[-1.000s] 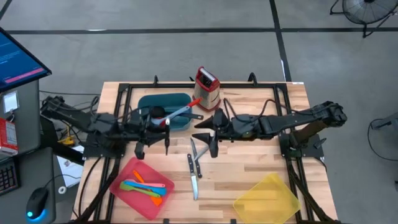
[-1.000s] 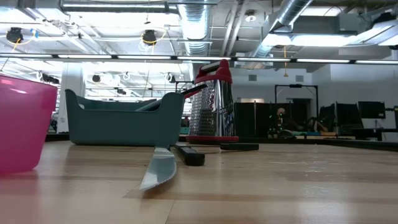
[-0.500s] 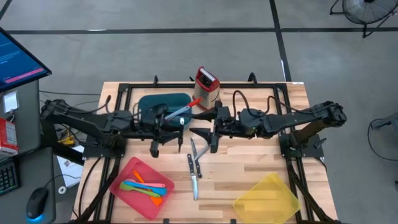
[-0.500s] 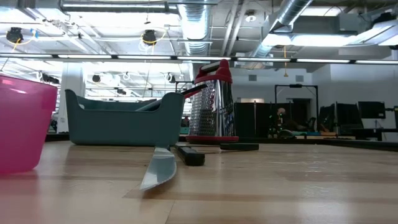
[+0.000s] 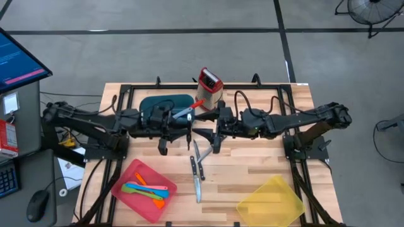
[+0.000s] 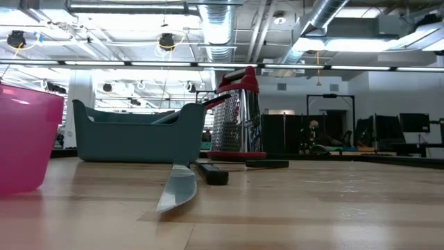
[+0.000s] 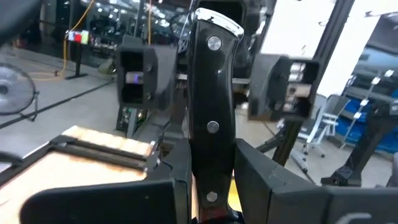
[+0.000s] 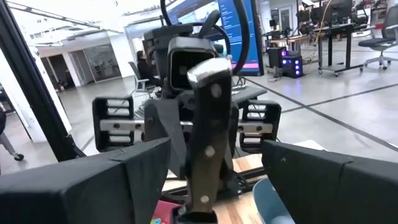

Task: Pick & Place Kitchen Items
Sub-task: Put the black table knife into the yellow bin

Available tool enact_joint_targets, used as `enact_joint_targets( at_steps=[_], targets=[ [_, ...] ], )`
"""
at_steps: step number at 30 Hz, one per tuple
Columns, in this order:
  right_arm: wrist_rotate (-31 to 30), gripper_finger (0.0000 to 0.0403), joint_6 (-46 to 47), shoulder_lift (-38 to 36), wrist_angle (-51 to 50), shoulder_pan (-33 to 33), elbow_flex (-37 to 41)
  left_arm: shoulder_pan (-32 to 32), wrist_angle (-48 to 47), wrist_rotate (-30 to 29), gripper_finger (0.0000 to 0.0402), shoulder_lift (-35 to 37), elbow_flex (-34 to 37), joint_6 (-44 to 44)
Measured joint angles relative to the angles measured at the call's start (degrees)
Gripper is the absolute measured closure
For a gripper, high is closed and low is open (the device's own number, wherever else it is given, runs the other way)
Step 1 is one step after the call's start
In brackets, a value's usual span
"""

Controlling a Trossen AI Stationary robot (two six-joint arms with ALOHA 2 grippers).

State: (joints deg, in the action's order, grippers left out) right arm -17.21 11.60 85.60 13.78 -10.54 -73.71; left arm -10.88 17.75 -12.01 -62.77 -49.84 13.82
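A black-handled steel knife (image 7: 210, 106) stands upright above the desk (image 5: 252, 170) centre, pinched in my left fingers (image 7: 168, 186); my right fingers (image 8: 124, 180) gape wide either side of its handle, beside the teal tray (image 5: 151, 104).

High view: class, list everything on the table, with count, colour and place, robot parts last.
teal tray: one, far left
spoon: one, red-grey, in teal tray
grater: one, steel, red-topped, far edge
loose knives: three, black-handled, centre
red tray: one, near left
small utensils: several, mixed colours, red tray
yellow tray: one, near right
held knife: one, black-handled, left hand
left hand: shut on held knife
right hand: open, facing it
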Motion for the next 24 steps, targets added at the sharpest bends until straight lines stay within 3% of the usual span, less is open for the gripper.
enact_joint_targets(
  at_steps=[9, 24],
  targets=[
    [1.58, 0.0145, 0.00, 0.00, 0.12, 2.09, 0.00, 0.70, 0.87, 4.02, 0.0343, -2.80, 0.00, 0.03],
    [3.75, 0.0157, 0.00, 0.00, -1.74, 3.21, -0.02, 2.73, 6.59, 4.89, 0.0343, -4.88, -0.02, -1.57]
  ],
)
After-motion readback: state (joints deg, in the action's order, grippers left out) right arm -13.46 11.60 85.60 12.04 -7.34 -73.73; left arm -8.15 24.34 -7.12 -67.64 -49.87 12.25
